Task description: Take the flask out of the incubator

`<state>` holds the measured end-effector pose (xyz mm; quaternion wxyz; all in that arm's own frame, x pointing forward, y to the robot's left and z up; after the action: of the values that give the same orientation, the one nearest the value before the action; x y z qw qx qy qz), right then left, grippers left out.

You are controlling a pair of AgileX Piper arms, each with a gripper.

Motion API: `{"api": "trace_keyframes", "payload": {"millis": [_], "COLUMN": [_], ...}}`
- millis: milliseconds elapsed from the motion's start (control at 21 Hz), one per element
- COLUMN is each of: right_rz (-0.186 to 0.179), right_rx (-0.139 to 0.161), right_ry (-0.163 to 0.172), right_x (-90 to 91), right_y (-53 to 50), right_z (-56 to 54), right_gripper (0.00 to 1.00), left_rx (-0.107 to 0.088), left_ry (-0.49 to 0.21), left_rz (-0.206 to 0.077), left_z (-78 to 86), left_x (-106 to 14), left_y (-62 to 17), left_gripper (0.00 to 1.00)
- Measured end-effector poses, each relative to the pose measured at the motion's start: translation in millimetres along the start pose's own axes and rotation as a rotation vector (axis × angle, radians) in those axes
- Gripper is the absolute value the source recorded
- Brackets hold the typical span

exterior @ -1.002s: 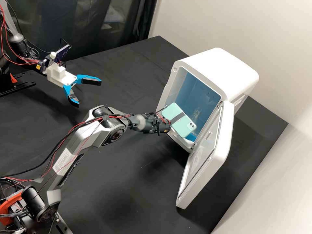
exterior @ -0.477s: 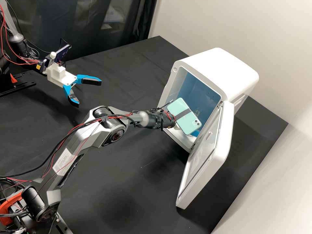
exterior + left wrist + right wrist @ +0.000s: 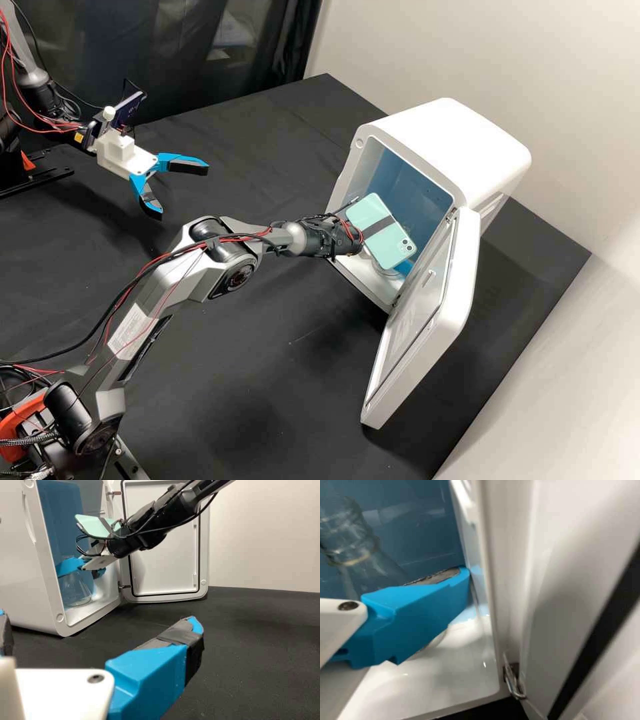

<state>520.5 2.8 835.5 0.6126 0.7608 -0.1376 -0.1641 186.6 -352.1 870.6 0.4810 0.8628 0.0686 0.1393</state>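
High view shows a boxy white incubator (image 3: 467,140) of smooth plastic with rounded corners, standing near the right edge of the matt black bench (image 3: 267,373). Its chamber is lined in blue, and its flat door (image 3: 427,320) is swung wide open on the side nearer the bench's near edge. Inside, on the pale chamber floor, stands the flask (image 3: 75,587): clear glass, conical, narrow-necked and upright.

The right arm (image 3: 200,267), dark grey and jointed with red and black cables along it, stretches from the near left corner into the opening. A mint-green phone (image 3: 380,230) is strapped flat to its wrist. The right gripper (image 3: 80,569) is inside the chamber at the height of the flask's neck, spread apart. In the right wrist view one blocky blue finger (image 3: 415,610) lies just beside the neck; whether it touches the glass cannot be told.

The left gripper (image 3: 181,192) hangs above the far left part of the bench, well apart from the incubator, its fingers wide.

Against a second ago, the right wrist and phone sit deeper in the chamber and a little higher; the left gripper has kept its place.
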Motion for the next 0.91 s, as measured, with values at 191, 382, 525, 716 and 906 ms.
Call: {"api": "trace_keyframes", "payload": {"millis": [191,382,525,716,906], "right_rz": [0.005,0.017,0.024,0.020,0.010], "right_rx": [0.001,-0.006,-0.009,-0.013,-0.023], "right_ry": [0.009,0.014,0.007,0.001,0.009], "right_x": [-0.3,0.9,3.1,3.1,1.5], "right_y": [0.5,-1.4,-5.9,-10.2,-16.5], "right_z": [-8.5,-15.6,-15.3,-15.5,-19.2], "right_gripper": [1.00,1.00,1.00,1.00,1.00], "left_rx": [0.000,0.000,0.000,0.000,0.000], "left_ry": [0.000,0.000,0.000,0.000,0.002], "left_rz": [0.000,0.000,0.000,0.000,0.001], "left_z": [0.0,0.0,0.0,0.0,-0.5], "left_x": [0.0,0.0,0.0,0.0,-0.1], "left_y": [0.0,0.0,0.0,0.0,0.1], "left_gripper": [1.00,1.00,1.00,1.00,1.00]}}
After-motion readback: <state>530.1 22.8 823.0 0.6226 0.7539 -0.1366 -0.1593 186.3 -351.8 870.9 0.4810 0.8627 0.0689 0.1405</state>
